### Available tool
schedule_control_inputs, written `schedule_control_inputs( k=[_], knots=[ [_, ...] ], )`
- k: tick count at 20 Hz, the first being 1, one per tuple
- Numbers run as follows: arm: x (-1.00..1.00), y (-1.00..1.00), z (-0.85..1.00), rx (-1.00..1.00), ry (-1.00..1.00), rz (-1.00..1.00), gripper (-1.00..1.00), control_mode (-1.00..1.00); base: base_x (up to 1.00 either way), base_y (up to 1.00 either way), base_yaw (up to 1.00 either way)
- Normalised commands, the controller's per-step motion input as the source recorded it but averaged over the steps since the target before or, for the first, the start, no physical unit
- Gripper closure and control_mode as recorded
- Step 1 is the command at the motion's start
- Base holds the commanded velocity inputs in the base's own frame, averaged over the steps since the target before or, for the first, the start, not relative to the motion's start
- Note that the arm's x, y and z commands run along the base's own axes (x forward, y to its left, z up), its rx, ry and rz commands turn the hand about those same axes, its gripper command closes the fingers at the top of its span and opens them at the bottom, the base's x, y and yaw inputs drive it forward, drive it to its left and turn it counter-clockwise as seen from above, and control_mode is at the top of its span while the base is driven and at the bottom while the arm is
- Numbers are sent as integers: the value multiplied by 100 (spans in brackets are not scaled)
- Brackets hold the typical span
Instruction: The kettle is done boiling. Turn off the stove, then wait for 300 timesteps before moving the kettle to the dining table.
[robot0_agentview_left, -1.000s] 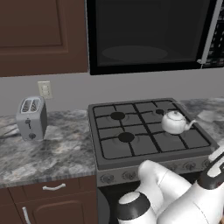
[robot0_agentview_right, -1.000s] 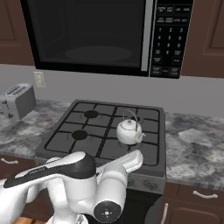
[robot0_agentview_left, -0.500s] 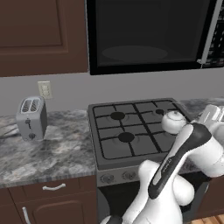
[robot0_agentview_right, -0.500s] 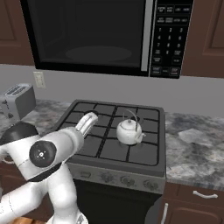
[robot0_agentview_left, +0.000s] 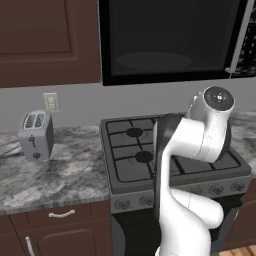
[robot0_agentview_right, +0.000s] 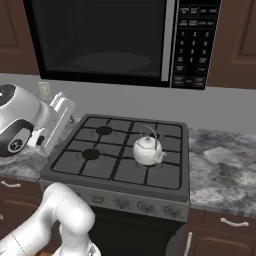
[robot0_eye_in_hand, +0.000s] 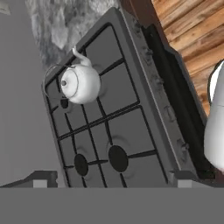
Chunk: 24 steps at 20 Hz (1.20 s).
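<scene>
**Kettle on front right burner; arm raised over stove**

**Hidden or unclear.** In the left base view the arm (robot0_agentview_left: 192, 145) covers the right half of the stove (robot0_agentview_left: 127, 167), including the kettle's position. In the right base view the gripper (robot0_agentview_right: 59, 117) is seen side-on at the left edge, and its fingers cannot be separated by eye. In the hand view the fingertips appear only as two small dark stubs at the bottom corners, set far apart, so the jaws stand spread with nothing between them. The front knobs (robot0_agentview_right: 132, 204) are small, and their settings cannot be read. The toaster (robot0_agentview_left: 36, 135) is hidden behind the gripper in the right base view.

**Materials and shapes.** The kettle (robot0_agentview_right: 147, 150) is white, rounded and glossy, with a thin wire bail handle, a short spout and a knobbed lid. It sits upright on the black grate of the front right burner, as confirmed in the hand view (robot0_eye_in_hand: 81, 83). The stove is dark grey with four round burners. The counter (robot0_agentview_right: 225, 165) is grey marbled stone over dark brown cabinets. A black microwave (robot0_agentview_right: 115, 40) hangs above the stove.

**Arm pose.** The arm rises from the base, bends at a raised elbow and holds the hand above the stove's left side, well apart from the kettle. The hand camera looks down on the cooktop.
</scene>
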Motion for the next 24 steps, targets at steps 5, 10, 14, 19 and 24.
schedule_control_inputs(
  k=[5,10,14,19,24],
  knots=[
    [21,24,-14,-11,24,2,-100,-100,0,0,0],
    [23,0,-32,-2,3,0,-100,-100,0,0,0],
    [2,0,-7,0,0,0,-100,-100,0,0,0],
    [0,0,0,0,0,0,-100,-100,0,0,0],
    [0,0,0,0,0,0,-100,-100,0,0,0]
  ],
)
